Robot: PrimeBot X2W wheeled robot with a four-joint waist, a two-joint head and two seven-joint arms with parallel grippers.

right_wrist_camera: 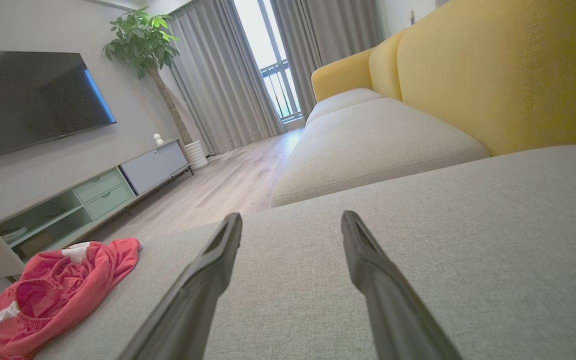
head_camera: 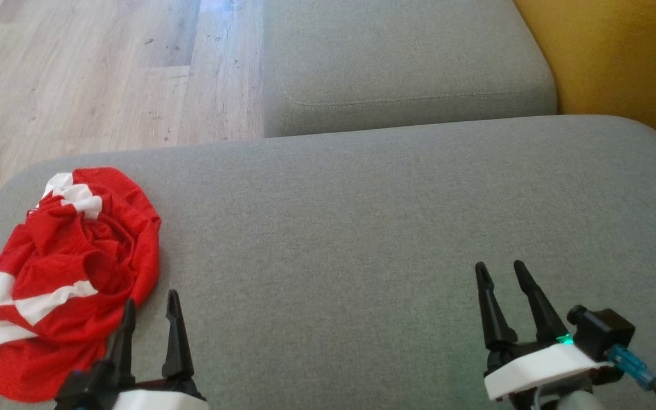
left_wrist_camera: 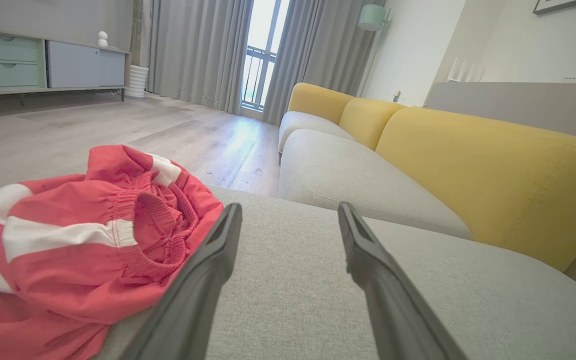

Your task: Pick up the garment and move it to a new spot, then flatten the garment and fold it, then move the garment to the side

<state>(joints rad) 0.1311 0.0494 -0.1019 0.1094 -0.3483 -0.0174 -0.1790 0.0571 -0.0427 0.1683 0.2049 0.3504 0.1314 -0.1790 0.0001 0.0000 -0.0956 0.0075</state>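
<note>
A crumpled red garment with white stripes lies in a heap at the left end of the grey sofa seat. Its elastic waistband shows in the left wrist view, and the heap sits far left in the right wrist view. My left gripper stands open at the garment's near right edge, its left finger in front of the cloth and nothing between the fingers. Well to the right, my right gripper hovers open over bare cushion, empty.
A second grey seat cushion lies beyond, with yellow backrests on the right. Wooden floor borders the sofa's left and far side. A TV cabinet, a television and a potted plant stand across the room.
</note>
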